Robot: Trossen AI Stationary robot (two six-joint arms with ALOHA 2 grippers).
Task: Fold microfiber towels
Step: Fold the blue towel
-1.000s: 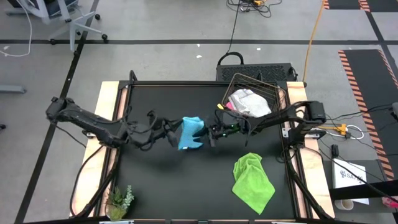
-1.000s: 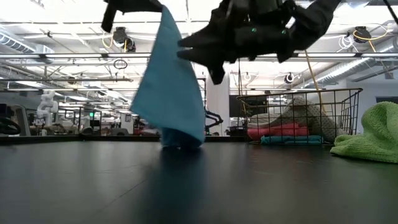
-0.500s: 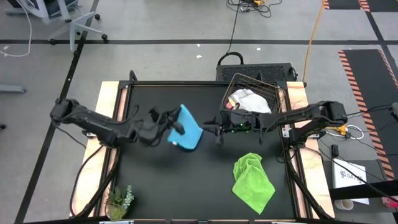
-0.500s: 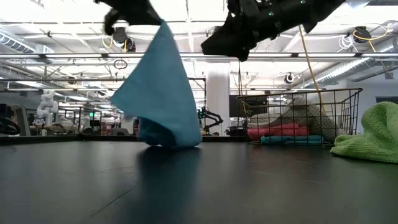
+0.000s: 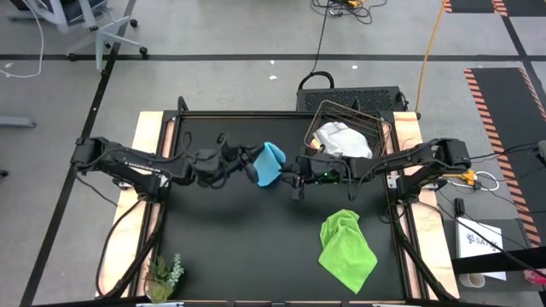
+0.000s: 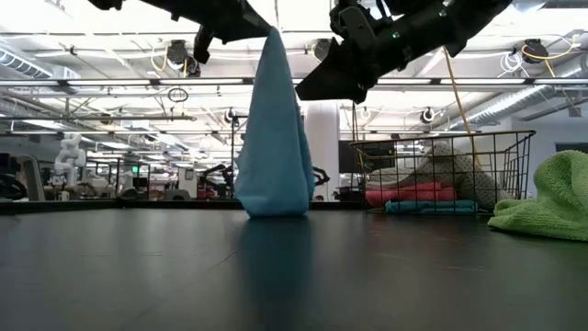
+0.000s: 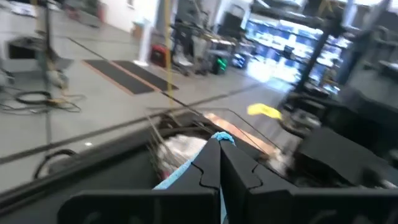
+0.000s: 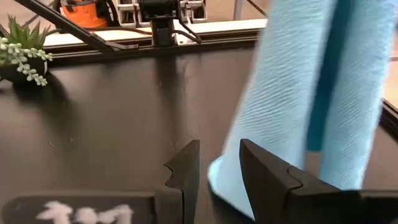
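A light blue microfiber towel (image 5: 270, 164) hangs in the middle of the black table from my left gripper (image 5: 249, 164), which is shut on its top. In the low view it drapes down as a narrow cone (image 6: 272, 138), and its lower end (image 6: 272, 210) reaches the table. My right gripper (image 5: 294, 182) hovers just to the towel's right, above the table, and is open with nothing between its fingers (image 8: 183, 174). In the right wrist view the towel (image 8: 305, 93) hangs just beyond them. My left gripper pinches the towel's top corner (image 7: 222, 138) between its two shut fingers, and a small tip of cloth pokes out past them. The fingers reach in level from the table's left. The towel hangs slack below the hold, its bottom on the table.
A wire basket (image 5: 328, 109) at the far right holds white, pink and teal cloths (image 6: 413, 195). A crumpled lime green towel (image 5: 345, 247) lies on the table near the right edge. A small potted plant (image 5: 164, 277) stands at the near left corner.
My left gripper has carried the towel's top toward the table's far edge and right, rolling as it went. The towel has swung from a wide spread drape into a narrow upright cone, its bottom staying low at the table. My right gripper has turned at the wrist.
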